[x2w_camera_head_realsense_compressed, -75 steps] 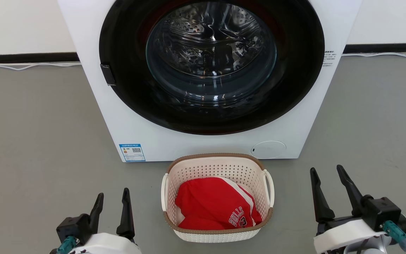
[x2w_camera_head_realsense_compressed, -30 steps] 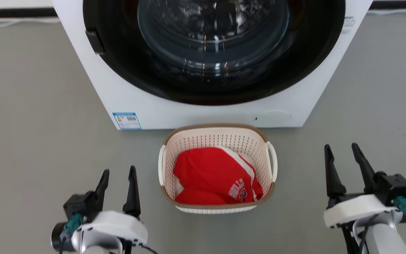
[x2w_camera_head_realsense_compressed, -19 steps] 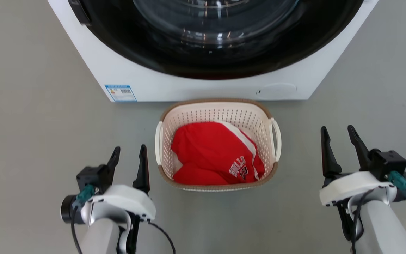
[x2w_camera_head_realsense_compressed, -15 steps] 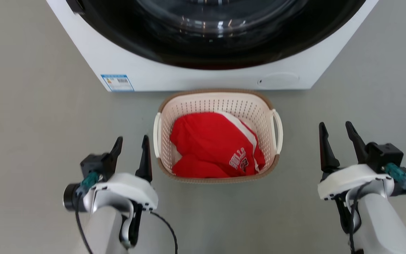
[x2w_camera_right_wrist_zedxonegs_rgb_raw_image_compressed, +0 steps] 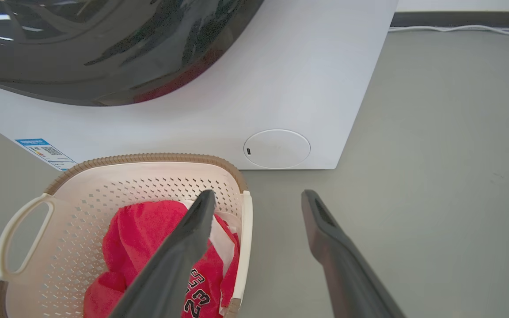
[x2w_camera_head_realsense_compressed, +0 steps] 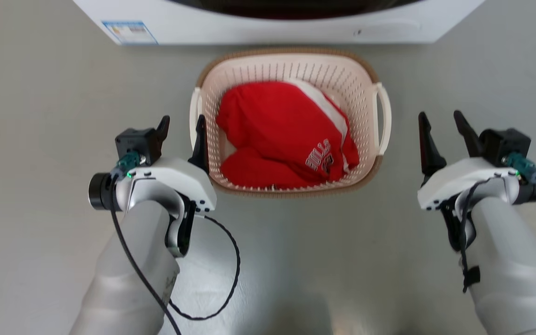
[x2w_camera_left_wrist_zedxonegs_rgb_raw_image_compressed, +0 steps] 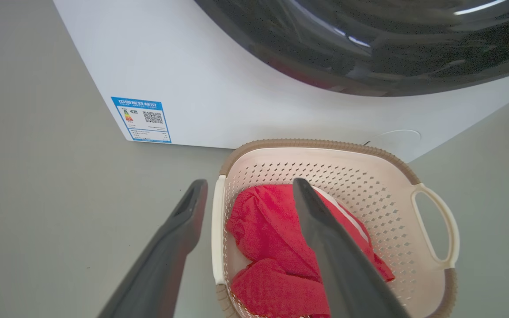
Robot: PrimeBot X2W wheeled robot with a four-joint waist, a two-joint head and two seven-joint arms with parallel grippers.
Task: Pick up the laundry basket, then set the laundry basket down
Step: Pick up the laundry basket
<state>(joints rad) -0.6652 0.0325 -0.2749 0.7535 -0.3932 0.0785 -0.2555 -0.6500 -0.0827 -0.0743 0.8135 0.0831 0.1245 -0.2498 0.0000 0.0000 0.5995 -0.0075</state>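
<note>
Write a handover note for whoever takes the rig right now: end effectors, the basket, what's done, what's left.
Left end effector: open, empty, close beside the laundry basket at its left handle. In the left wrist view its fingers line up on either side of that handle.
Right end effector: open, empty, apart from the right handle.
Basket: on the floor in front of the washing machine, with a red garment inside.
Done: arms placed at both sides; no grip, no lift yet.
Left: grip the handles, lift, set down.
</note>
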